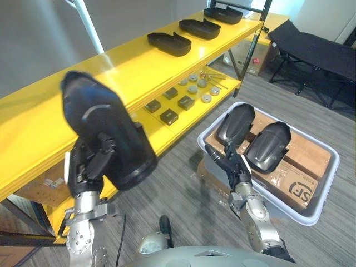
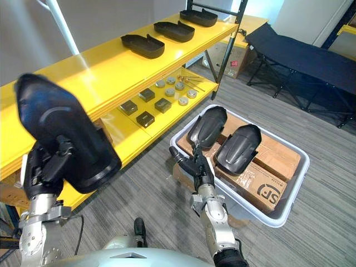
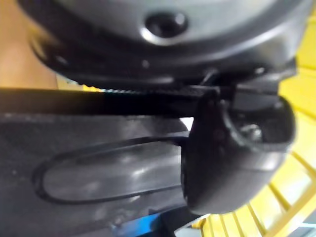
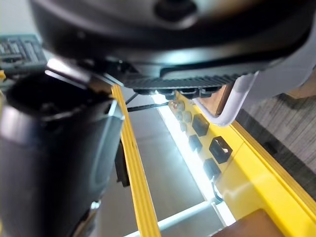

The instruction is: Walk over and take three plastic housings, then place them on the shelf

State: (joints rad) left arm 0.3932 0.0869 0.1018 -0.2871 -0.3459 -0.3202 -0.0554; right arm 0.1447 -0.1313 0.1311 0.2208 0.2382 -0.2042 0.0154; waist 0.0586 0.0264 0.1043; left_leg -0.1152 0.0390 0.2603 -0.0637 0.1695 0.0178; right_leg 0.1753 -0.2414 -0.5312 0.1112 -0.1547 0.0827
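Observation:
My left hand [image 1: 88,164] is shut on a black plastic housing [image 1: 108,133] and holds it up, tilted, over the near end of the yellow shelf [image 1: 117,67]. The left wrist view shows the housing's dark surface [image 3: 98,168] under my thumb [image 3: 232,158]. Three more housings [image 1: 168,43] lie in a row on the far part of the shelf top. Two housings [image 1: 236,123] [image 1: 268,146] rest on cardboard boxes in a grey bin [image 1: 325,186]. My right hand [image 1: 232,164] is open at the bin's near side, its fingers pointing up at the left housing there.
The lower shelf level carries small black blocks [image 1: 168,115] and round metal pieces [image 1: 192,88]. A dark folding cot [image 1: 311,50] and a cardboard box [image 1: 253,58] stand beyond the bin. Grey carpet lies between shelf and bin.

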